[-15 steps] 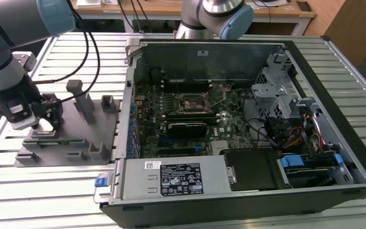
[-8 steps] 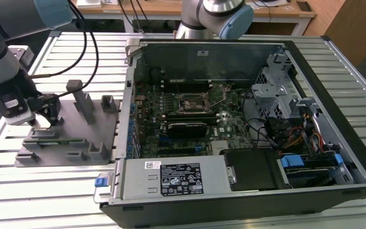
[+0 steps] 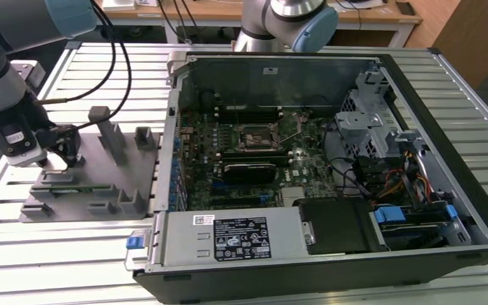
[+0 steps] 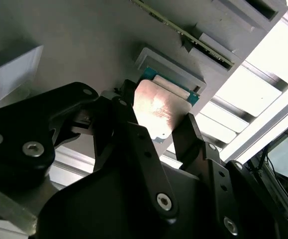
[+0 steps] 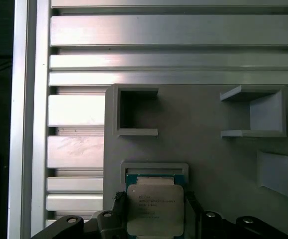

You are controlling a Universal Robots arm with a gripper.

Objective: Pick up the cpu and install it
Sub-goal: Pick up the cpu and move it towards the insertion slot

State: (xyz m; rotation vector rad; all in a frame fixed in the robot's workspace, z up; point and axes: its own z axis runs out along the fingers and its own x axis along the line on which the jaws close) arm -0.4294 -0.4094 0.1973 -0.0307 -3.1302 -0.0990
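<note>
cpu (image 5: 155, 209) sat by its pocket on grey fixture (image 3: 87, 159), exterior view's left. gripper (image 4: 157, 110) mostly open, fingers (image 4: 191, 134) pinched on its 2 edges. open pc case (image 3: 473, 159) well apart, exterior view's right.

Setting: robotics laboratory or workshop cell. Evidence recorded in the exterior view:
- slotted aluminium tabletop (image 3: 74, 254) spanning the frame
- opened desktop computer case (image 3: 312, 279) laid at centre right, motherboard (image 3: 307, 166) exposed
- grey fixture plate (image 3: 87, 168) placed at left
- one robot arm (image 3: 7, 70) at upper left, a second arm (image 3: 299, 19) at top centre
- wooden desk (image 3: 218, 11) along the top edge
</note>
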